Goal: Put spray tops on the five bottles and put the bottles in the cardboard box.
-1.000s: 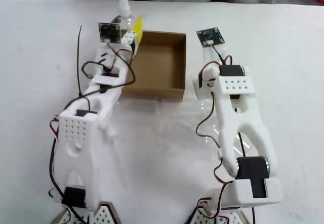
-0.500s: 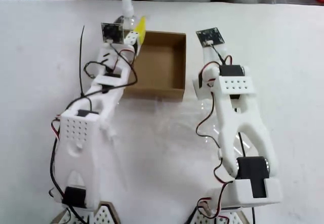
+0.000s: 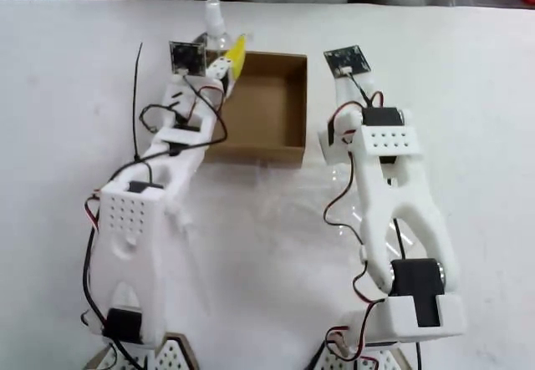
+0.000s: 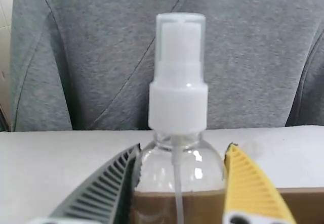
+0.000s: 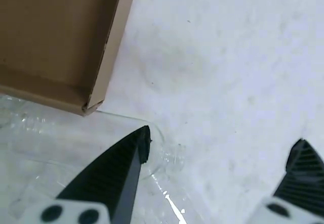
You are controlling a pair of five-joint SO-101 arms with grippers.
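Beside the far left corner of the open brown cardboard box (image 3: 255,153), the left gripper (image 4: 182,150) is clenched on a clear round plastic bottle (image 4: 178,176) that already wears a white spray top with a clear cap (image 4: 179,82). Its grey ribbed jaw and yellow jaw press the bottle's shoulders from either side, and the bottle stands upright at the box's rim rather than clearly inside it. Whether its base clears the cardboard wall cannot be told. The main risk, as I judge it, is a snag: if the arm carries the bottle across too low, the base could catch the rim, tip the bottle in the jaws or shove the light box across the white table (image 3: 468,69). The hold is high on a smooth curved surface, so a knock could also let the bottle slide or swivel and fall outside the box. A release from too high might leave it toppled on its side. The right gripper (image 5: 223,139) hangs with jaws spread wide and nothing between them, just beside the box's right side, above some clear glinting plastic (image 5: 157,158) that I cannot identify. It does not touch the box, so nothing steadies the box against a push.
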